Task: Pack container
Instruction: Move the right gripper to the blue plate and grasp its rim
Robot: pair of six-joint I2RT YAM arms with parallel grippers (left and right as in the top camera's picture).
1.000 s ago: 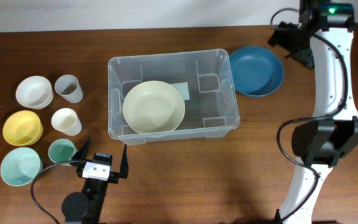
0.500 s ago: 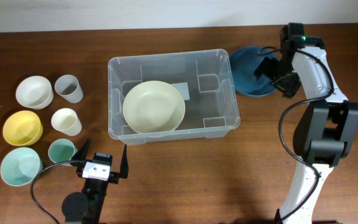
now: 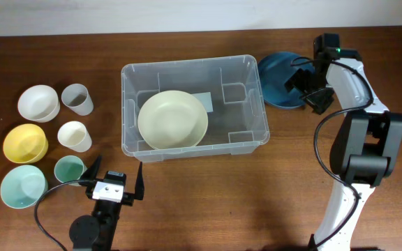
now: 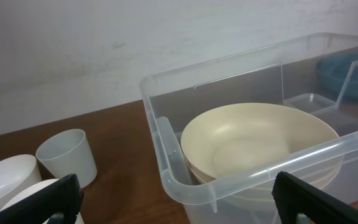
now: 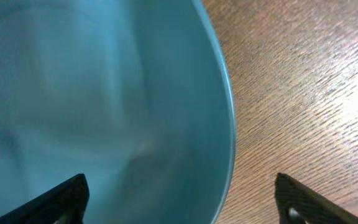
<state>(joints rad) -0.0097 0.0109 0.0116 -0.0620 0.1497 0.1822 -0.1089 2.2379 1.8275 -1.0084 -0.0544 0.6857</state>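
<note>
Container [image 3: 187,63] sits mid-table, top open. Two stacked cream bowls lie in its left half. The right half is bare, with a white label showing on the base.

Step in hand, as I read it: fetching the blue plate [image 3: 276,78]. The plate lies just right of the container's far right corner, close to the rim; whether they touch, can't tell. Right gripper [image 3: 311,89] is down at the plate's side away from the container. In the wrist view its fingers are spread wide with the plate's lip running between them, and nothing is pinched yet.

Next move calls for closing on the lip, then lifting until the plate clears the container's rim. After that, carry it across and set it in the bare right half or onto the cream bowls. The lip is thin and the hold one-sided, so the plate will likely hang tilted.

Left gripper [image 3: 115,183] is off the container's near left corner, fingers spread, holding nothing.

Room: open wood lies right of the plate. Cups and bowls cluster left of the container; the grey cup [image 3: 77,99] is nearest, apart from the wall. The container's right wall is the edge to watch.
</note>
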